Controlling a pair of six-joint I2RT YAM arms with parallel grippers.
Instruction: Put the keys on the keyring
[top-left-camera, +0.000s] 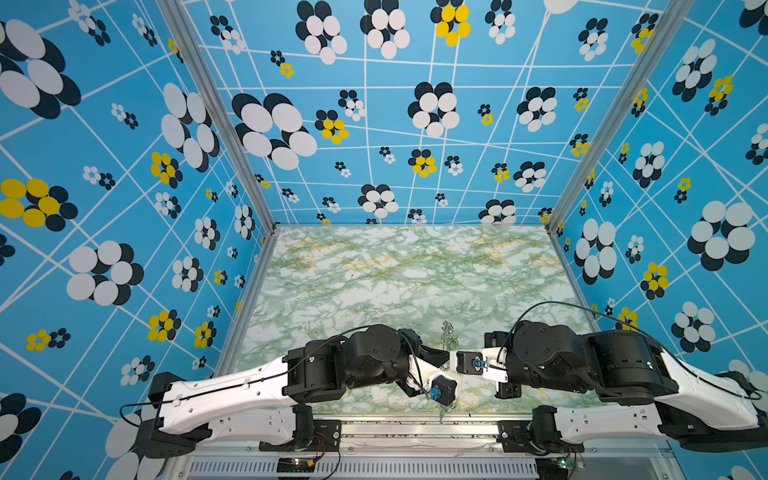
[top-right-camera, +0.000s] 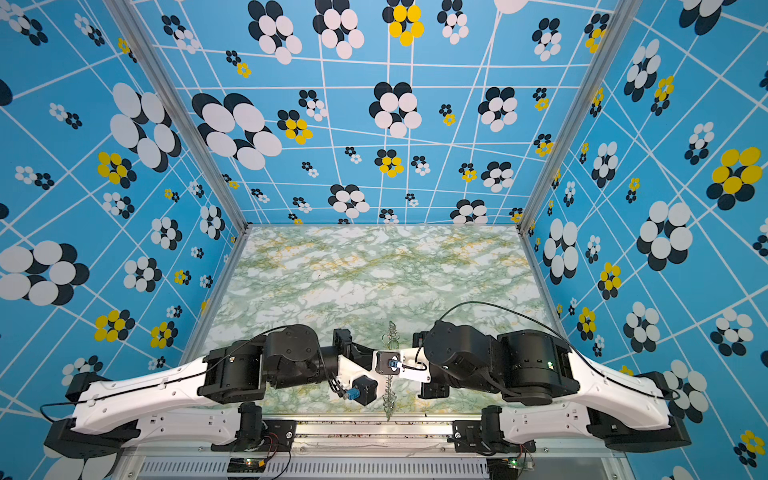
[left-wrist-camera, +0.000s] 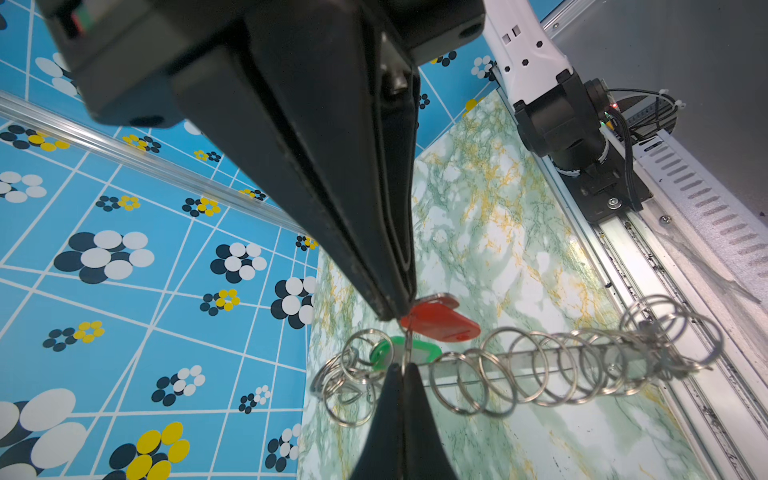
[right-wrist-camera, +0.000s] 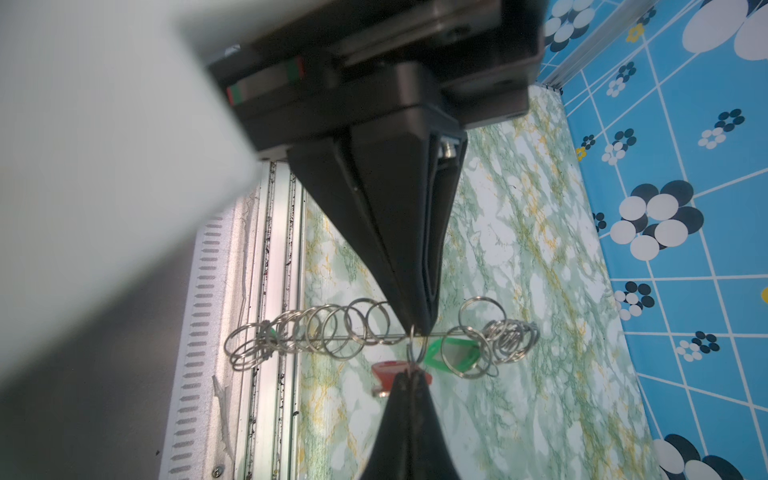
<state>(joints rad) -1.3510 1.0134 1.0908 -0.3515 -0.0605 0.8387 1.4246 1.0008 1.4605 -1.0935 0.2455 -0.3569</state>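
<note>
While both arms meet tip to tip over the near middle of the tabletop (top-left-camera: 395, 282), the keyring (left-wrist-camera: 536, 356) sits between them. It is turned edge-on to the top views and shows there as a thin line of wire rings running far to near. Its near end does not touch the tabletop. The right gripper has its jaws closed to a wire's width on the small split ring (left-wrist-camera: 408, 338) that carries the red tag (left-wrist-camera: 440, 324). A sliver of the metal key (right-wrist-camera: 379, 390) shows beside that tag. The left gripper has its jaws closed just as far, at the plate's edge at the same spot. Whether it pinches the plate or a ring there cannot be told. The green tag (left-wrist-camera: 409, 353) hangs just to the far side of this spot and appears already hooked into one of the plate's rings. The step in hand is judged to be threading the red-tag key onto a plate ring. The next move calls for one gripper to hold the plate ring steady. The other gripper must then work the split ring's wire end through the coil and turn it round until it seats, without dragging the green tag loose.
</note>
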